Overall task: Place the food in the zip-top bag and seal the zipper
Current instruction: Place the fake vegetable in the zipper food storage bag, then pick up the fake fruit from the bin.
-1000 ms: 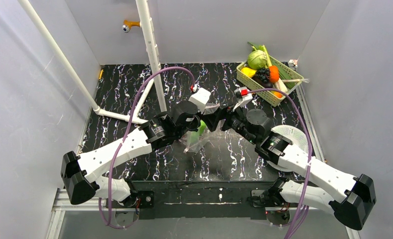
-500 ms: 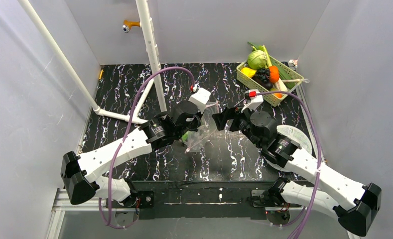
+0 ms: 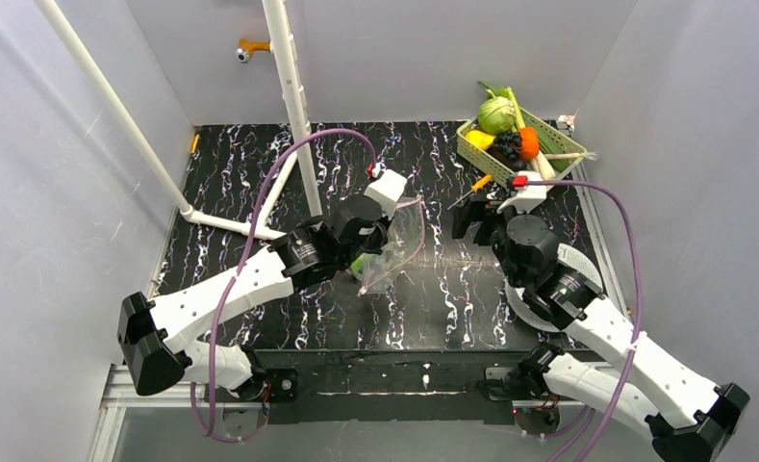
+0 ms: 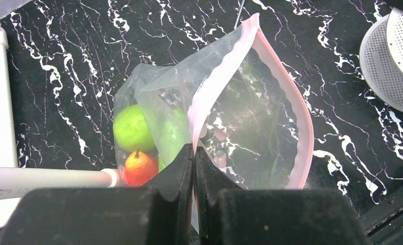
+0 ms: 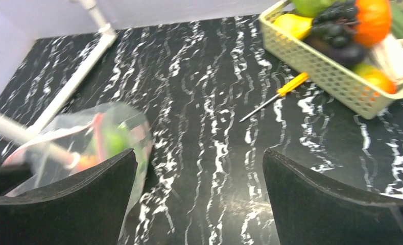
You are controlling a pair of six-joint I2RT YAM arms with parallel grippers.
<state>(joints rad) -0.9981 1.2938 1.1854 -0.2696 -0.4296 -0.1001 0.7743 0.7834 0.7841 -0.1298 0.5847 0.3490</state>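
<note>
While my left gripper (image 4: 194, 153) clamped the zip-top bag (image 4: 260, 122) by its zipper (image 4: 217, 81) between closed fingers, my right gripper (image 5: 199, 155) gaped wide, empty.

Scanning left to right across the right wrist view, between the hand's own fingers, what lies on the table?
zip-top bag with food inside → yellow-handled screwdriver → basket of toy produce.

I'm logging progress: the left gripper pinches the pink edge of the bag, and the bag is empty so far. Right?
Not empty. The left wrist view shows a green fruit and an orange fruit inside the bag; the left gripper does pinch its pink edge.
</note>
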